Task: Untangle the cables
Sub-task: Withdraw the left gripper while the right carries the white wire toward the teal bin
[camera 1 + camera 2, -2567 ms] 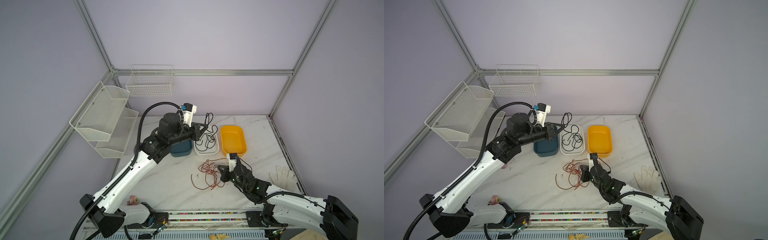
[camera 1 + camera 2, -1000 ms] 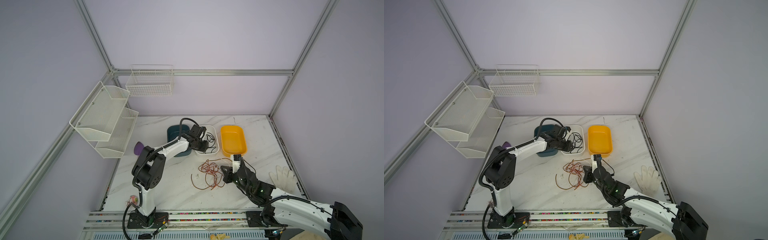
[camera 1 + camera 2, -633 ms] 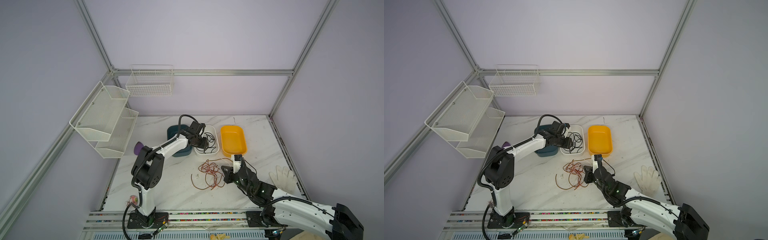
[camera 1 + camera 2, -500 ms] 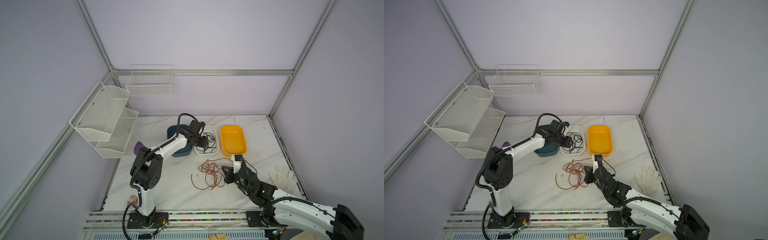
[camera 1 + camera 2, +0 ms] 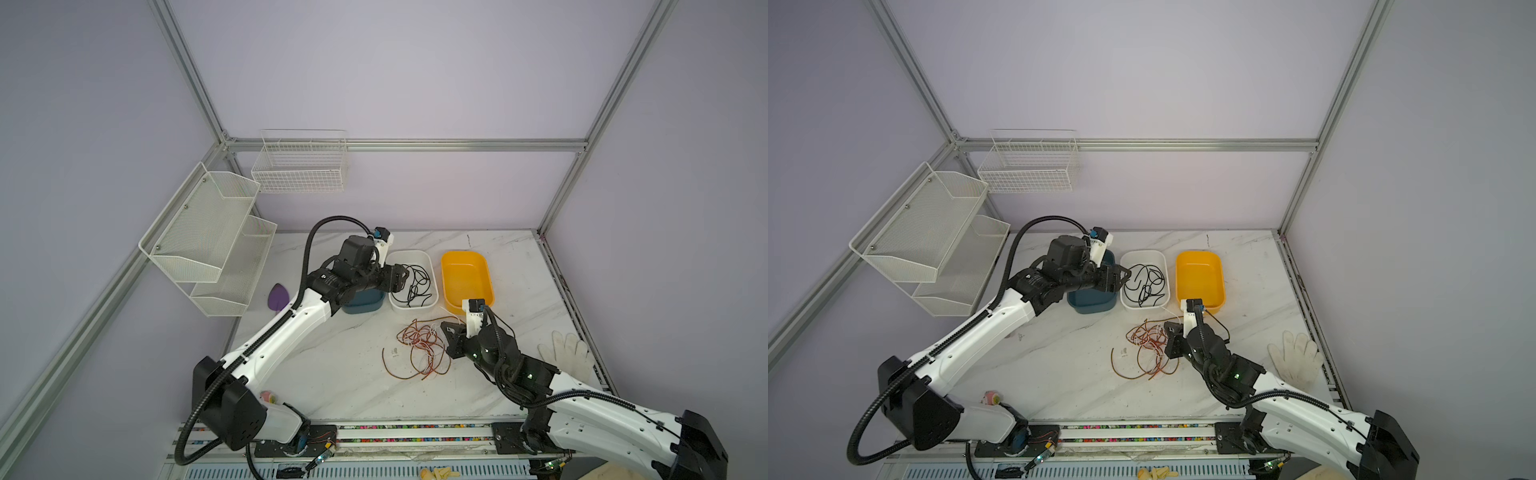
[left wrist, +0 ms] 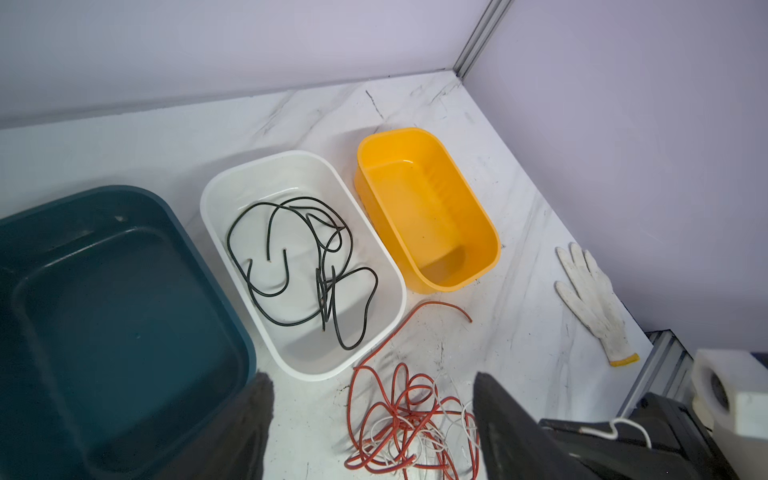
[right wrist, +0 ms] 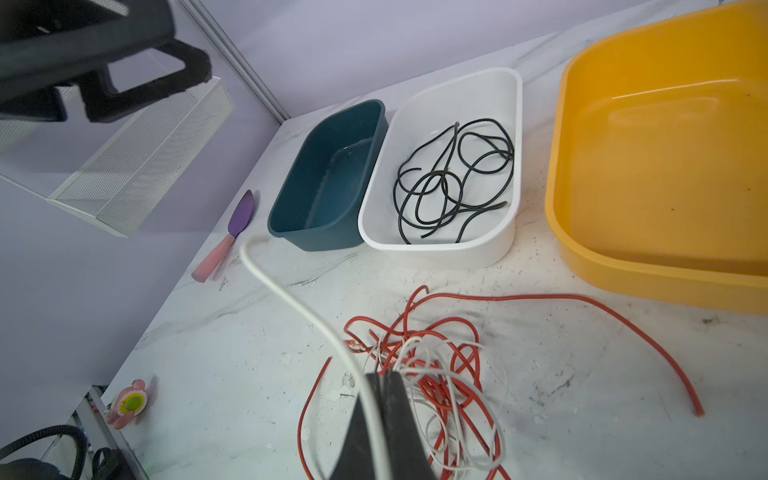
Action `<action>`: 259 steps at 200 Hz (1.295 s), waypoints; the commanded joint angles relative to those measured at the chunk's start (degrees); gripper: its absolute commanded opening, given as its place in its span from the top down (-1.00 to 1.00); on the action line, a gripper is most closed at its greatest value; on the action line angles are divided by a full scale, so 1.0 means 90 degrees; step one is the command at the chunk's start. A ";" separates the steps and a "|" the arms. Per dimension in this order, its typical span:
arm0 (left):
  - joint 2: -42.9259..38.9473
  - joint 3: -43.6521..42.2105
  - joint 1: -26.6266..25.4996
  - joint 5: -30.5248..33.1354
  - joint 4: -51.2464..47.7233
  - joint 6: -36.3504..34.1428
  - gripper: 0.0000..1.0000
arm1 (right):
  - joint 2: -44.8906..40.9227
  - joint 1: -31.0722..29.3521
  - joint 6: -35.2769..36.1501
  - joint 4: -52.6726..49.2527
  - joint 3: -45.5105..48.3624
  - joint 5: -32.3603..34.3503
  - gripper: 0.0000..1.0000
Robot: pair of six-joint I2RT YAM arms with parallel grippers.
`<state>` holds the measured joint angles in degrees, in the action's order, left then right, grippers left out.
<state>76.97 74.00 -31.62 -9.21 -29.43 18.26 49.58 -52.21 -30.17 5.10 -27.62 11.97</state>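
Up close, the right gripper [image 7: 380, 380] is pinched shut on the thin white cable [image 7: 291, 299], in the air above its tangle with the glossy red cable [image 7: 498, 297] on the marble table [image 5: 332, 374]. Farther back, the left gripper [image 6: 372, 388] just spread its jaws and let go, so the rubbery black cable [image 6: 324, 286] lies loopy in the smooth white plastic tub [image 7: 440, 255]. One sorted, two still tangled.

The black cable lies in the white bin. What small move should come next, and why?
Probably the right gripper, shut on the white cable, should draw it slowly up out of the red cable. The two lie wound together on the table, while the left gripper stands open and empty near the white bin.
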 commanded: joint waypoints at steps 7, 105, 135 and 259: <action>-0.0983 -0.0826 0.0008 -0.0029 -0.0154 -0.0256 -0.71 | -0.0045 -0.0042 0.0403 -0.0539 -0.0609 0.0326 1.00; -0.2856 -0.2538 0.0011 0.0999 -0.0372 -0.0557 -1.00 | 0.0232 -0.0048 0.1388 -0.1448 -0.2683 0.0395 1.00; -0.3068 -0.2625 0.0013 0.1588 -0.0322 -0.0516 -1.00 | 0.0287 -0.0045 0.1530 -0.1482 -0.3145 0.0360 1.00; -0.4874 -0.3670 0.0012 0.3812 -0.0592 0.0027 -1.00 | 0.1396 -0.0049 0.1623 -0.1512 -0.4172 -0.0061 1.00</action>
<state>37.43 46.50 -31.62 21.19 -36.93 16.93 60.55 -52.21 -16.93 -8.93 -63.02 11.97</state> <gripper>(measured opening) 0.999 0.046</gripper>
